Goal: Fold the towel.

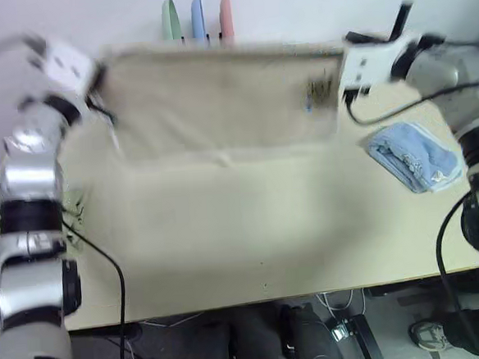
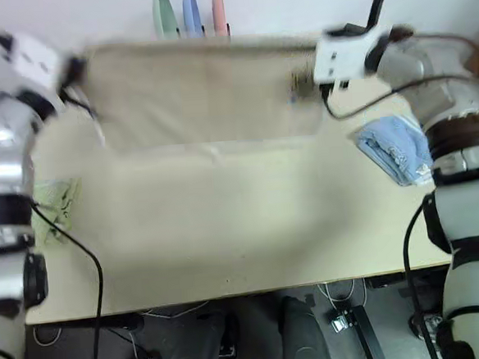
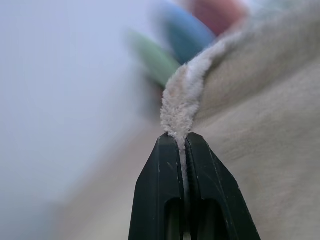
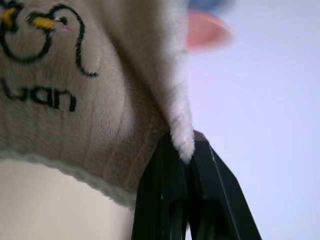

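Towel (image 1: 217, 99) stretched across upper middle of frame, above the table (image 1: 244, 245); left gripper (image 3: 184, 145) clamped on its upper left corner; right gripper (image 4: 187, 150) clamped on upper right corner, beside the embroidered logo (image 4: 40, 55).

Head stereo overhead; wrist close-ups.

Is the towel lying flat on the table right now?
No, the towel hangs stretched between both end effectors, left and right, each pinching an edge.
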